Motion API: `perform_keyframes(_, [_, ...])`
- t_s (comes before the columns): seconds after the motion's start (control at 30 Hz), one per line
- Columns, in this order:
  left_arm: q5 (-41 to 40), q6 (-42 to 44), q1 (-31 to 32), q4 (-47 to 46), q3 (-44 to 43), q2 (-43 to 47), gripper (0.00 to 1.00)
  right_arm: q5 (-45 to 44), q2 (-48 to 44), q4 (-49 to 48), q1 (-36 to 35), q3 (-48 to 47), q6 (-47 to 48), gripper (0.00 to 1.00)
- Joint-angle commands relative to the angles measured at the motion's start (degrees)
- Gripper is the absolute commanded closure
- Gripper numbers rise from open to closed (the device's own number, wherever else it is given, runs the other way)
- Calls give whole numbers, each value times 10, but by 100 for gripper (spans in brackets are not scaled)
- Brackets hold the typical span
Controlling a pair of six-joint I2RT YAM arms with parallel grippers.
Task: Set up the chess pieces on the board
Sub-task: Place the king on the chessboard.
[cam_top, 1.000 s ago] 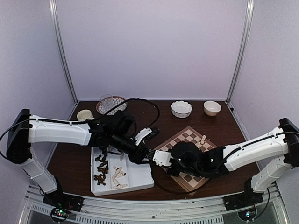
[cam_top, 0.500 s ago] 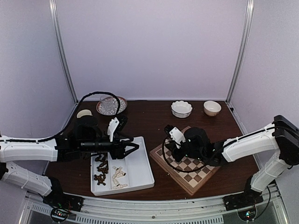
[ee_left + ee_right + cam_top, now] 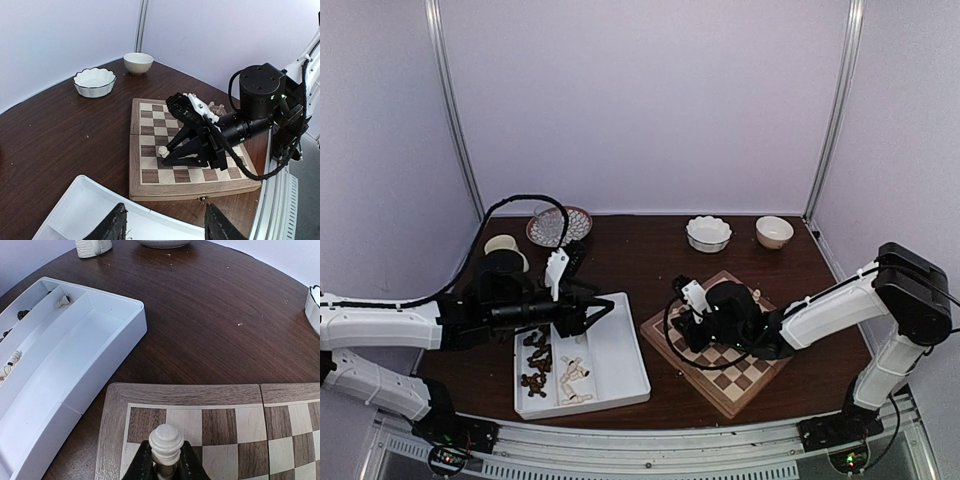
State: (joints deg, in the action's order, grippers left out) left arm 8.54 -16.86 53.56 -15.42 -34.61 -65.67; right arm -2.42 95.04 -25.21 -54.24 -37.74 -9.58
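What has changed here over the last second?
The left gripper drew back leftward from the middle to above the white tray, jaws opening wider. The right gripper, shut on a cream pawn, came down lower over the board near its left corner. Tray, board and bowls stayed put.

Cream pawn [image 3: 166, 439] is upright by a corner of the checked board [image 3: 180, 394].

On your dark wooden table [image 3: 650, 255] you have a white divided tray [image 3: 618, 355] front-left, with a scalloped bowl [image 3: 708, 233], plain bowl [image 3: 774, 232] and patterned plate [image 3: 579, 222] behind.
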Motion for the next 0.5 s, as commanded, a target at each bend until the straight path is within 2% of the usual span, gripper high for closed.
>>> perform_keyframes(0.0, [-7,8,-1,-30,1,-3,47,7,7,-17,5,2,-15,85])
perform_keyframes(0.47, [-3,11,-2,-26,-3,-5,47,22,4,-25,12,11,-17,76])
